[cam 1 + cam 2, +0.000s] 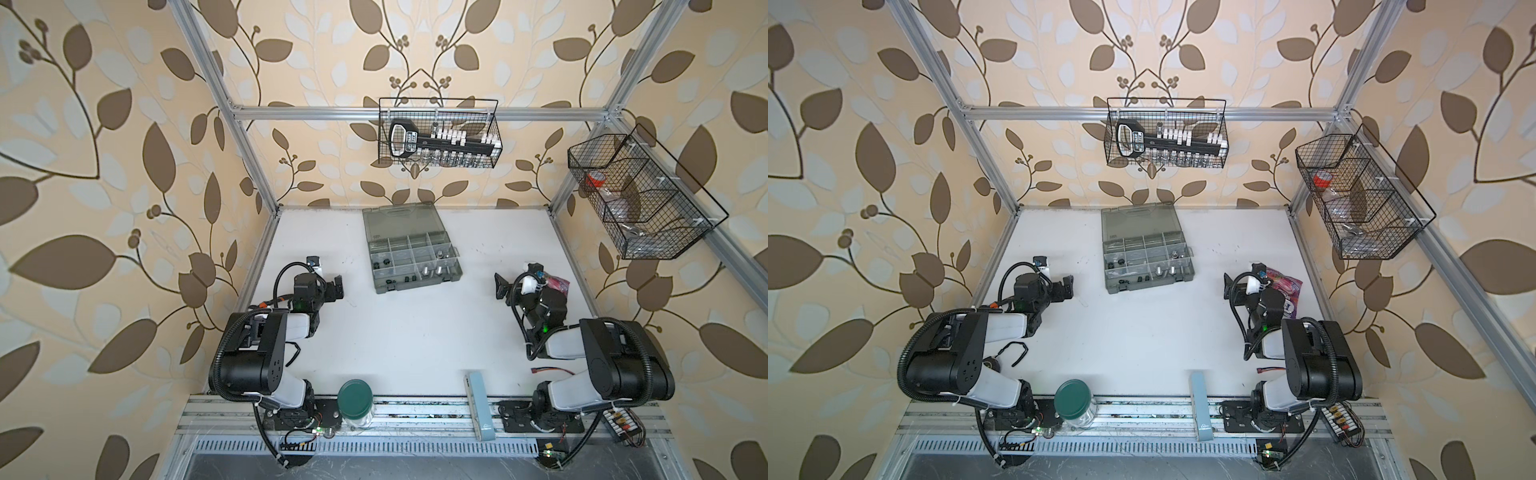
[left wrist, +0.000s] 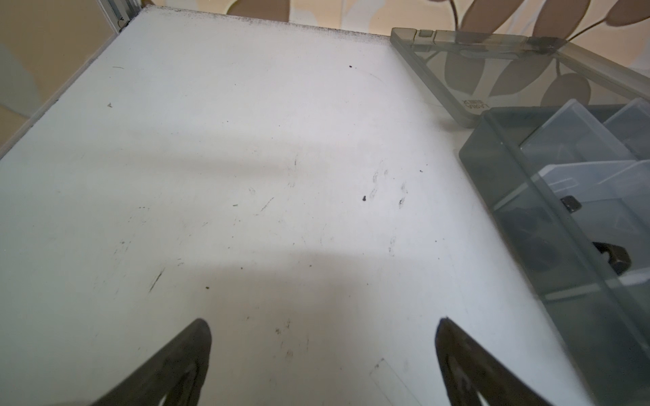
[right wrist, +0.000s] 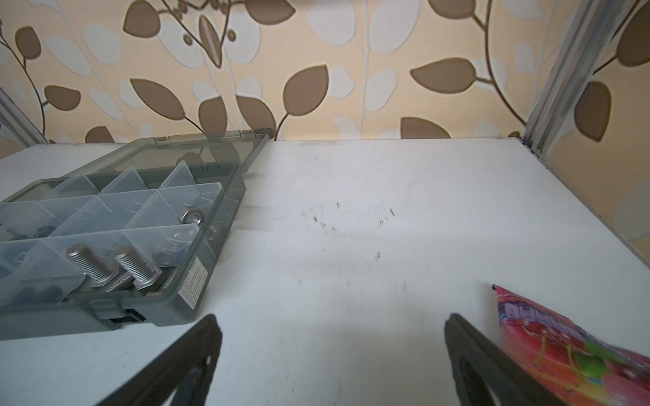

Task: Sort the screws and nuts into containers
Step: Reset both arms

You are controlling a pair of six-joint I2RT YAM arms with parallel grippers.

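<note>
Snack bag point(image 3: 569, 348) lies just beside the right end effector point(image 3: 332, 318)

the white table point(image 1: 415, 332) lay bare across the middle of the frame; the open organizer case point(image 1: 397, 220) blocked the upper centre, a candy bag point(image 1: 1285, 284) the right side

White table point(image 1: 415, 332): organizer case point(image 1: 395, 220), snack bag point(image 1: 1285, 284)

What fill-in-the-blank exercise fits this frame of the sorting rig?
The hinged lid of the translucent grey plastic organizer case is ____.
The left gripper and right gripper stand open, holding ____.
The shiny silver hex-head screws lie ____ the case.
The clear jar has a ____ lid.
Missing: open; nothing; inside; green.
</note>
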